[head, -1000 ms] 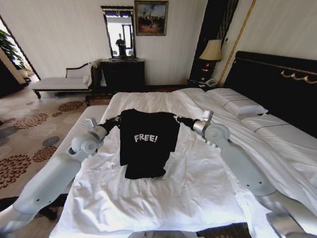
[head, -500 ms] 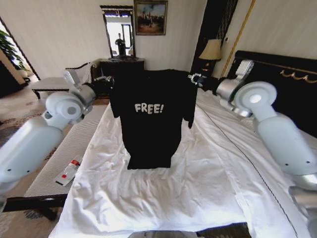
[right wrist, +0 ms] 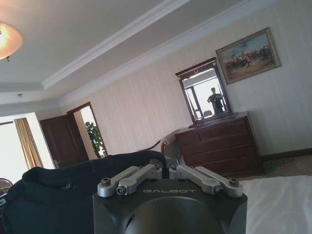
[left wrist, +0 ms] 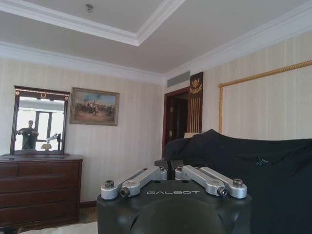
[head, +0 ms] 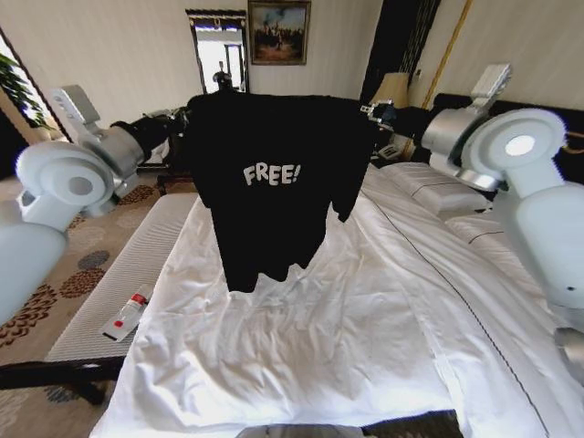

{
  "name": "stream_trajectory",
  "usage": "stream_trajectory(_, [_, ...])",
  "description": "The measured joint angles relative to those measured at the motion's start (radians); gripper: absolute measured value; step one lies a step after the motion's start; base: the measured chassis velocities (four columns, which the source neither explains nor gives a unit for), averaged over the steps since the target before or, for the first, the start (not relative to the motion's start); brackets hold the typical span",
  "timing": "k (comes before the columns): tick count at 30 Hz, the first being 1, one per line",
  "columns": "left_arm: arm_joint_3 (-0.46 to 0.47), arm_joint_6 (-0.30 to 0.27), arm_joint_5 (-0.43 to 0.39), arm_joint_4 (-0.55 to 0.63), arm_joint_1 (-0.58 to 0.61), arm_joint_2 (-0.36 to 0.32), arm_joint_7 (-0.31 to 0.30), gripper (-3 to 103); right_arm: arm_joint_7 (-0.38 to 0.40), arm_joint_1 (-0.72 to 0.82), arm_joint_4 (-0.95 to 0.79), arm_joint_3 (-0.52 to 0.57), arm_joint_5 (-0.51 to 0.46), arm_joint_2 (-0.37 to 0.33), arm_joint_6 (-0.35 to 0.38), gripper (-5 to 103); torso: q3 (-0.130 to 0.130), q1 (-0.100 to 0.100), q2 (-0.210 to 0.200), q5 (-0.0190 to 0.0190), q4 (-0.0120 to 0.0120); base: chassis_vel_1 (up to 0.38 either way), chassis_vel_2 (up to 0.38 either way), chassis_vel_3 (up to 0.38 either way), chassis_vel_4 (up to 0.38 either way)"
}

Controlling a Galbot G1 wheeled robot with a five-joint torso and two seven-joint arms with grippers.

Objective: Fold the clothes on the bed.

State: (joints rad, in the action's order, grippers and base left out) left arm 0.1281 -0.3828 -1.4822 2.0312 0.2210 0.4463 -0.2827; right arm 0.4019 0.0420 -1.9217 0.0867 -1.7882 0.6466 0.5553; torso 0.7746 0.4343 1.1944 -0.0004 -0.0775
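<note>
White bed (head: 365,347) below; both claws pinch hanging "FREE!" T-shirt (head: 274,182).

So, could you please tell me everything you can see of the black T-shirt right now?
The black T-shirt is short-sleeved, of soft cotton-looking cloth, with white "FREE!" lettering on the chest. It hangs upright in the air, front toward the head camera, stretched by its shoulders between the left gripper and the right gripper, both shut on it. Its uneven hem dangles above the bed, seemingly clear of the sheet.

The clothes (head: 274,182) are matt black cloth with white print. The bed (head: 365,338) wears smooth, creased white sheets. At 10 o'clock, the dresser (left wrist: 39,195) is glossy dark wood.
</note>
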Motion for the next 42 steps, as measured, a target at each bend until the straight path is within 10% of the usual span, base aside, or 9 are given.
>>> stream_trajectory(12, [0.495,0.015,-0.113,0.273,0.476,-0.212,-0.008,2,0.114,0.036,-0.314,0.060,-0.125,-0.025,-0.058,1,0.000,-0.001,0.000,-0.0004,0.0008,0.000,0.000,0.000,0.000])
stream_trajectory(17, [0.656,-0.003,-0.143,0.340,0.617,-0.234,-0.026,2,0.114,0.117,-0.420,0.192,-0.197,-0.151,-0.083,1,0.000,0.000,0.000,-0.0002,0.0002,0.000,0.000,0.000,0.000])
stream_trajectory(28, [0.842,-0.199,-0.428,0.459,0.683,-0.213,-0.239,2,0.155,0.328,-0.588,0.472,-0.393,-0.323,-0.118,1,0.000,0.000,0.000,-0.0006,0.0005,0.000,0.000,0.000,0.000])
stream_trajectory(33, [0.888,-0.237,-0.519,0.474,0.743,-0.188,-0.322,2,0.159,0.515,-0.588,0.611,-0.400,-0.324,-0.099,1,0.000,0.000,0.000,0.0000,0.0003,0.000,0.000,0.000,0.000])
stream_trajectory(42, [0.552,-0.214,-0.184,0.440,0.714,-0.095,-0.298,2,0.148,0.751,-0.513,0.508,-0.136,-0.115,-0.068,1,0.000,0.000,0.000,-0.0002,0.0008,0.000,0.000,0.000,0.000])
